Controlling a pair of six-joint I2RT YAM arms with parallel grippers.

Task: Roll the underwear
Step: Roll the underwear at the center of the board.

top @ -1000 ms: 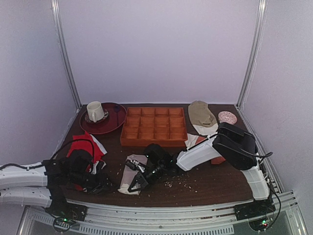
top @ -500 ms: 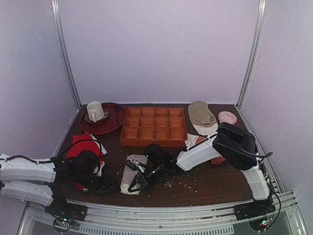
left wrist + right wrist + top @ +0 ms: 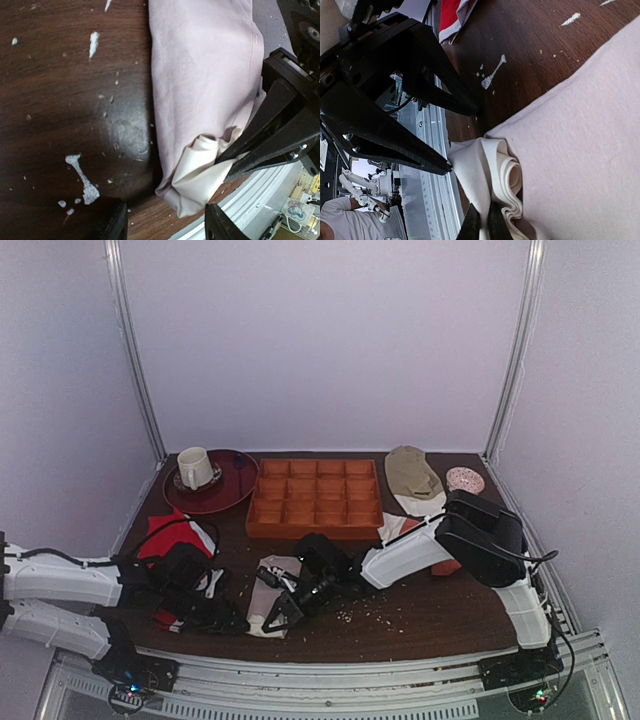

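The left arm (image 3: 60, 583) and right arm (image 3: 415, 552) are white-shelled with black joints and thin black cables, and the left end effector (image 3: 165, 222) and right end effector (image 3: 482, 224) are black and wedge-fingered.

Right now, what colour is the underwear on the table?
The underwear is pale pink; the left wrist view shows it best.

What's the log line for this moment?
task: roll underwear | right hand: shut on its curled edge | left hand: open at near corner, no grip | roll: only the edge curled
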